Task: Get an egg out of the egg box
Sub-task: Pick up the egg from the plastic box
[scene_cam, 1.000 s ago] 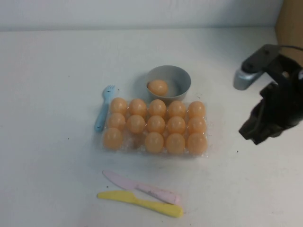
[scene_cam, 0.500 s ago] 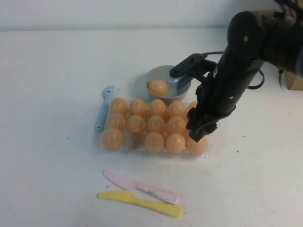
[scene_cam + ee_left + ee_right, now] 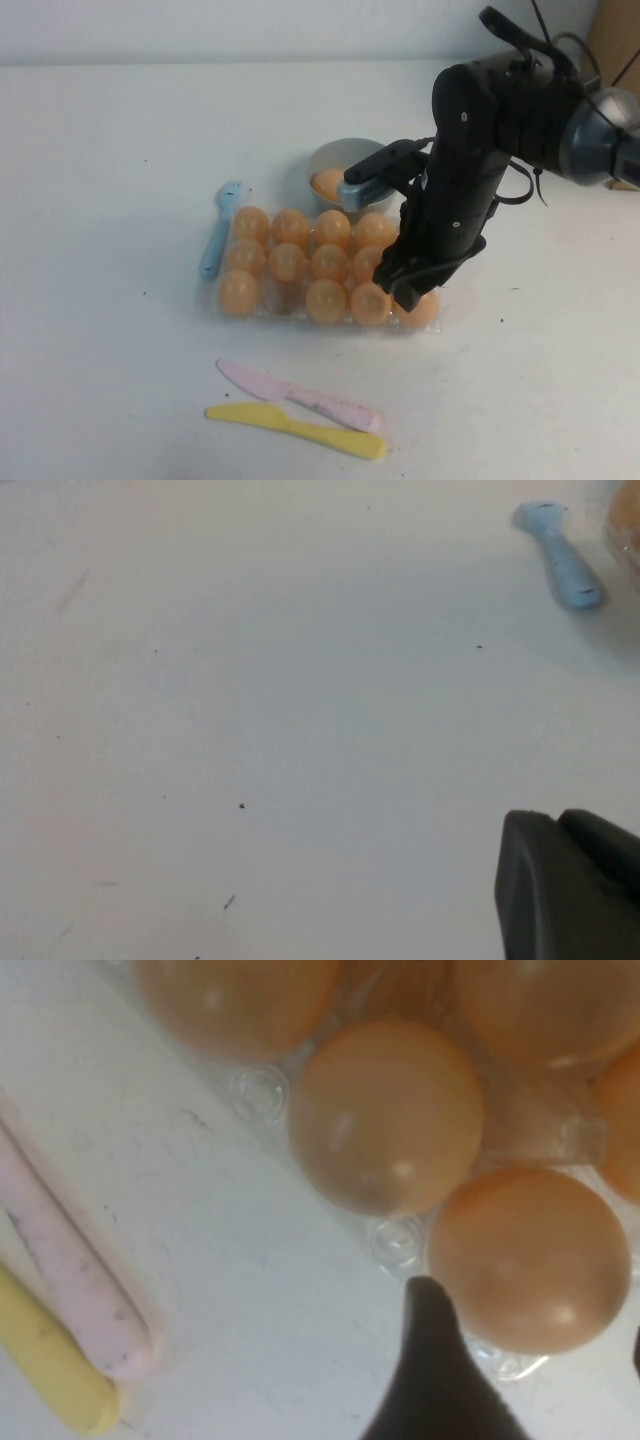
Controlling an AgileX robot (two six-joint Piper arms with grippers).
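Note:
The egg box [image 3: 214, 311] is a clear plastic tray holding three rows of orange-tan eggs at the table's middle. My right gripper [image 3: 410, 295] is down at the tray's front right corner, open. In the right wrist view the right gripper [image 3: 532, 1320] has its jaws on either side of the corner egg [image 3: 530, 1260], which sits in its cup; whether they touch it does not show. That egg [image 3: 426, 309] is partly hidden by the arm in the high view. My left gripper [image 3: 570, 885] hangs over bare table to the left of the tray, out of the high view.
A grey bowl [image 3: 341, 156] with one egg [image 3: 326, 183] stands just behind the tray. A blue fork [image 3: 218, 228] lies at the tray's left. A pink knife [image 3: 300, 397] and a yellow knife [image 3: 300, 430] lie in front.
My right arm has swung in from the table's right side and come down over the egg box's front right corner. The eggs, bowl and cutlery have not moved.

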